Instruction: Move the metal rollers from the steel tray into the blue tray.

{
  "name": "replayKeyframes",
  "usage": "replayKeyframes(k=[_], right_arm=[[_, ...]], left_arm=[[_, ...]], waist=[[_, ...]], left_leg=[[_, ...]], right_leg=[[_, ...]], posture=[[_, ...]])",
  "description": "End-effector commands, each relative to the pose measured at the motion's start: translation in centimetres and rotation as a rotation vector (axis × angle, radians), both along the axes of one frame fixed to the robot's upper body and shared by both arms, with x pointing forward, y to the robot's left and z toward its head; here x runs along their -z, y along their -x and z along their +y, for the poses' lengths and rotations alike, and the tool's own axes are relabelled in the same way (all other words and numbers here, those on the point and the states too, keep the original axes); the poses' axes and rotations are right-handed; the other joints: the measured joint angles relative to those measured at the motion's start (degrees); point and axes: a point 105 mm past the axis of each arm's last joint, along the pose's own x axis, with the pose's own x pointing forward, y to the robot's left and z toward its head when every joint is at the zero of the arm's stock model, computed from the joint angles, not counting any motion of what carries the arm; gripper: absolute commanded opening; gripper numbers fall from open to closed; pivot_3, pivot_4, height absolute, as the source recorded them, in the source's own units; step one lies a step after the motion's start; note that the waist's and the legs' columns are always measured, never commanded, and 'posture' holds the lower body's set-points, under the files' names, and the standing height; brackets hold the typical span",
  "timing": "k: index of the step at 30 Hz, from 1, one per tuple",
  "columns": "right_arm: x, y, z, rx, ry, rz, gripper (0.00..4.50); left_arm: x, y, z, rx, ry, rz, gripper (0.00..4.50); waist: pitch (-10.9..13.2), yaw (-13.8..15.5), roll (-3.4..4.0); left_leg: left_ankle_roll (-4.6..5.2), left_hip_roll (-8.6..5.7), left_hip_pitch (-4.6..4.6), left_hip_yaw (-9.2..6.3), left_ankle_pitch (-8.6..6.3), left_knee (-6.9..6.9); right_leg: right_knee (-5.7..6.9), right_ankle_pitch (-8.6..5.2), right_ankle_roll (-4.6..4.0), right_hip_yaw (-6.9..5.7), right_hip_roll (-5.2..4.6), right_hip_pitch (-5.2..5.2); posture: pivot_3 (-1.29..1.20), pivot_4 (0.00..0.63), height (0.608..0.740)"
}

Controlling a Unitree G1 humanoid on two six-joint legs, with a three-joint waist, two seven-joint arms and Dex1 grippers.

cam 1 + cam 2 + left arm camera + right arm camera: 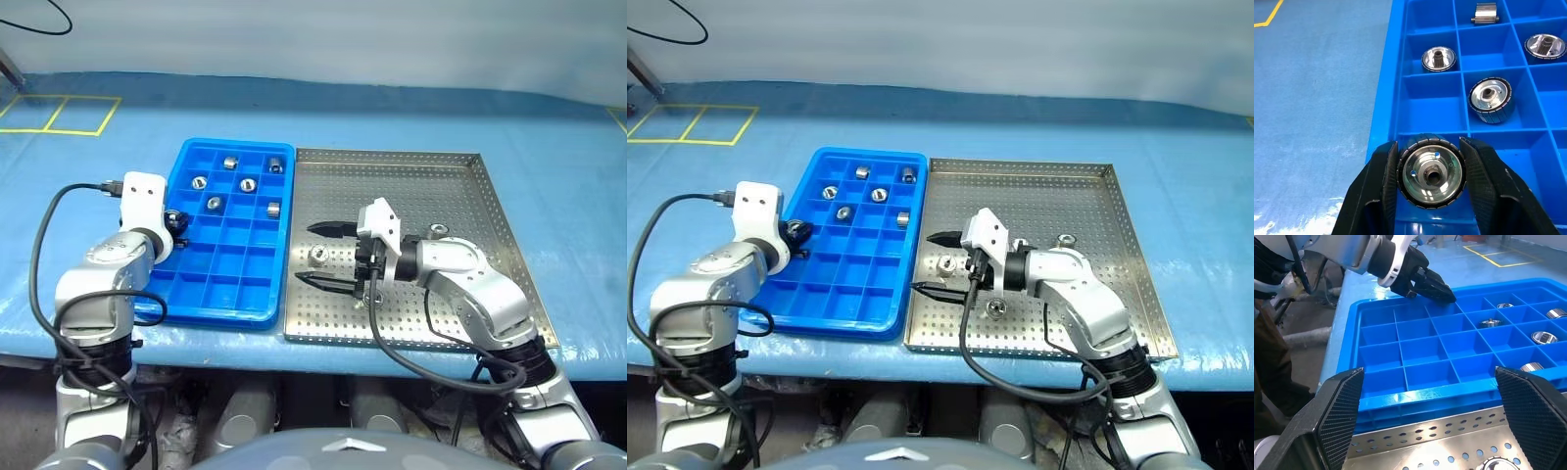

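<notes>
The left gripper [1431, 172] is clenched on a roller [1432, 171], one black finger [1382, 181] pressed to each side of its ribbed rim, the hollow hub facing the wrist camera. It holds the roller over the left edge of the blue tray [211, 299], above a compartment in the leftmost column about midway along the tray's length. Six more rollers lie in the blue tray, all in its far half — one in the top row near the middle [231, 163], one at the top right corner [277, 164], one in the second row at the left [199, 182], one two compartments to its right [249, 184], one in the third row [215, 204], and one on its side in the right column [273, 209]. The near rows of compartments hold nothing. The steel tray [460, 171] sits just beside the blue one, their long edges touching or nearly so. The right gripper [330, 256] hangs over the steel tray's left part, pointing toward the blue tray, its two fingers spread wide and holding nothing. A roller [317, 256] lies on the perforated floor between those fingers; another [438, 231] lies farther right behind the right wrist, and a third [995, 308] sits near the front, just below the wrist. Both trays rest on a blue cover [549, 137].
</notes>
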Motion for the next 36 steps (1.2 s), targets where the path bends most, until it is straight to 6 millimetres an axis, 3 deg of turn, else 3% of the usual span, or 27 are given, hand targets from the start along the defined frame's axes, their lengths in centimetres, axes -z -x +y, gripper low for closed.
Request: replayKeyframes(k=[1, 5, 9, 12, 14, 16, 18, 21, 24, 26, 36], right_arm=[[-1.2, 0.4, 0.1, -0.003, -0.023, -0.05, 4.5], [-1.2, 0.3, -0.1, 0.014, -0.023, -0.054, 4.5], [-1.3, 0.1, -0.3, 0.026, -0.021, -0.059, 4.5], [-1.3, -0.2, -0.5, 0.046, -0.014, -0.067, 4.5], [-1.3, -0.7, -1.1, 0.083, 0.0, -0.08, 4.5], [-1.4, -1.3, -2.2, 0.138, 0.022, -0.096, 4.5], [-1.4, -1.7, -3.0, 0.179, 0.04, -0.106, 4.5], [-1.2, -2.3, -4.9, 0.268, 0.085, -0.122, 4.5], [-1.1, -2.6, -6.2, 0.336, 0.108, -0.129, 4.5], [-1.0, -2.5, -6.6, 0.357, 0.108, -0.131, 4.5], [-1.0, -2.0, -6.2, 0.37, 0.078, -0.132, 4.5]], left_arm=[[-0.8, -0.5, -0.5, 0.03, -0.016, -0.037, 1.67], [-1.3, -0.4, -0.4, 0.023, -0.043, -0.057, 2.95], [-3.4, -0.7, 0.0, -0.023, -0.047, -0.162, 4.27], [-5.7, -0.9, -1.2, 0.016, -0.031, -0.267, 4.27], [-7.1, -0.8, -3.9, 0.143, 0.015, -0.328, 4.27], [-7.6, 0.0, -8.2, 0.382, 0.103, -0.32, 4.27], [-7.1, 1.2, -11.4, 0.574, 0.157, -0.268, 4.27], [-3.8, 3.1, -14.9, 0.824, 0.117, -0.082, 4.27], [-0.8, 3.8, -15.7, 0.904, 0.032, 0.069, 4.27], [0.0, 3.8, -15.7, 0.931, -0.015, 0.115, 4.27], [0.6, 1.7, -15.6, 0.995, -0.179, 0.181, 4.27]], waist=[[0.0, -0.1, 0.0], [0.0, -0.1, -0.01], [0.0, -0.1, -0.01], [0.0, 0.0, -0.02], [0.0, 0.1, -0.06], [0.0, 0.1, -0.07], [0.0, -0.1, -0.07], [0.0, -0.6, -0.07], [0.0, -1.4, -0.06], [0.0, -1.9, -0.07], [0.1, -3.0, -0.14]], left_leg=[[0.0, 0.0, 0.0, 0.0, 0.0, 0.0], [0.0, 0.01, 0.0, 0.0, 0.0, 0.0], [0.0, 0.01, 0.0, 0.0, 0.0, 0.0], [0.0, 0.01, 0.0, 0.0, 0.0, 0.0], [0.0, 0.0, -0.01, 0.0, 0.0, 0.0], [0.0, -0.02, -0.04, 0.0, -0.01, 0.02], [0.02, -0.04, -0.05, 0.03, -0.02, 0.02], [0.04, -0.01, -0.05, 0.07, -0.03, 0.01], [0.03, 0.07, 0.0, 0.14, -0.02, -0.03], [0.03, 0.11, 0.02, 0.19, -0.02, -0.03], [0.28, 0.18, 0.1, 0.24, -0.12, 0.02]], right_leg=[[0.0, 0.0, 0.0, 0.0, 0.0, 0.0], [0.0, 0.0, 0.0, 0.0, 0.0, -0.01], [0.0, 0.0, 0.0, 0.01, 0.0, 0.0], [0.0, 0.0, 0.0, 0.0, -0.01, 0.0], [0.0, 0.0, 0.0, -0.01, -0.03, 0.0], [-0.02, 0.01, 0.0, -0.01, -0.05, 0.0], [-0.04, 0.0, 0.0, 0.0, -0.08, 0.01], [-0.03, -0.01, -0.02, 0.03, -0.03, -0.01], [0.0, -0.05, -0.08, 0.07, 0.04, -0.02], [0.01, -0.19, 0.13, 0.09, 0.06, -0.01], [0.01, -0.14, 0.14, 0.1, 0.1, 0.07]], posture=[[-0.05, 0.15, 0.74], [-0.05, 0.15, 0.74], [-0.05, 0.15, 0.74], [-0.05, 0.15, 0.74], [-0.05, 0.15, 0.74], [-0.08, 0.15, 0.74], [-0.09, 0.15, 0.74], [-0.12, 0.15, 0.74], [-0.15, 0.15, 0.74], [-0.16, 0.15, 0.74], [-0.19, 0.15, 0.74]])
